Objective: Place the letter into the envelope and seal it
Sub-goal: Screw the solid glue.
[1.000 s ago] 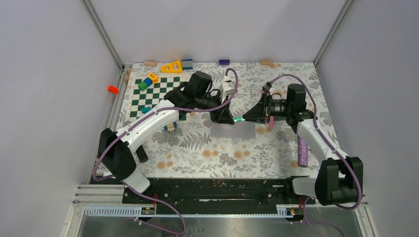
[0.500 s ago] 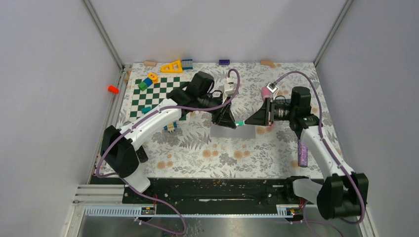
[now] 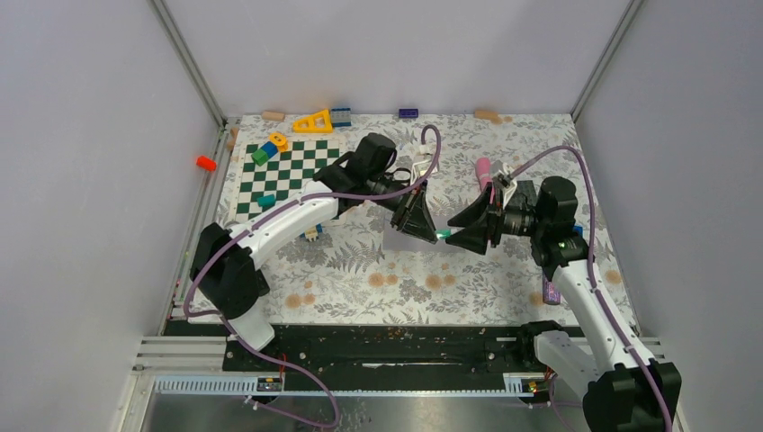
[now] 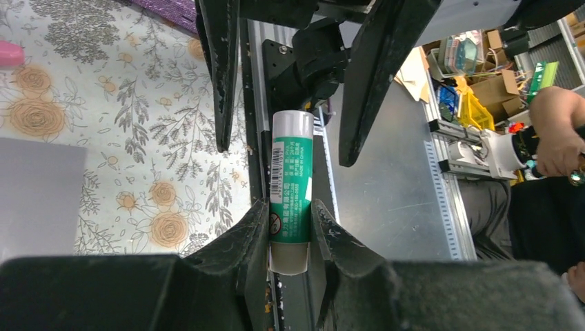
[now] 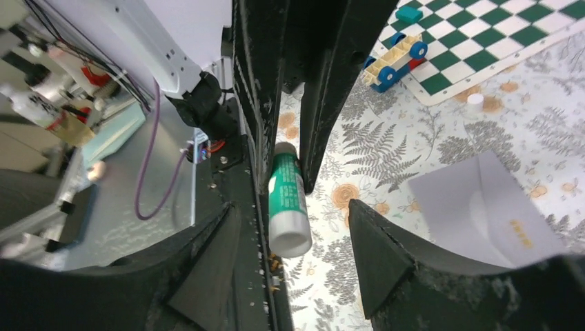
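Left wrist view, nearest first: the left gripper (image 4: 288, 210) had its jaws pinched snugly on the lower half of a green-labelled glue stick (image 4: 290, 165), which pointed away toward 12 o'clock. Just beyond, the right gripper (image 4: 284, 152) faced it with its jaws spread wide. One finger stood at 11 o'clock and one at 1 o'clock of the stick's pale end, with a gap on both sides, so it gripped nothing. That nose-to-nose pose read as one arm steadying the body so the other could close on the end, either to take the stick or to pull a cap; the pictures did not settle which. At 9 o'clock in that view the envelope (image 4: 34, 196) lay flat on the flowered cloth (image 4: 138, 117). From above it sat mid-table, partly hidden under the left gripper, with the right gripper at its 3 o'clock edge. Glue held right over the envelope suited the sealing step. No letter showed anywhere, and I could not tell whether it was already inside or how the flap lay. Farther out, well apart from the work, were a purple bar (image 3: 551, 292) at 4 o'clock, a pink object (image 3: 483, 169) at 1 o'clock, and a checkerboard (image 3: 286, 175) at 10 o'clock.
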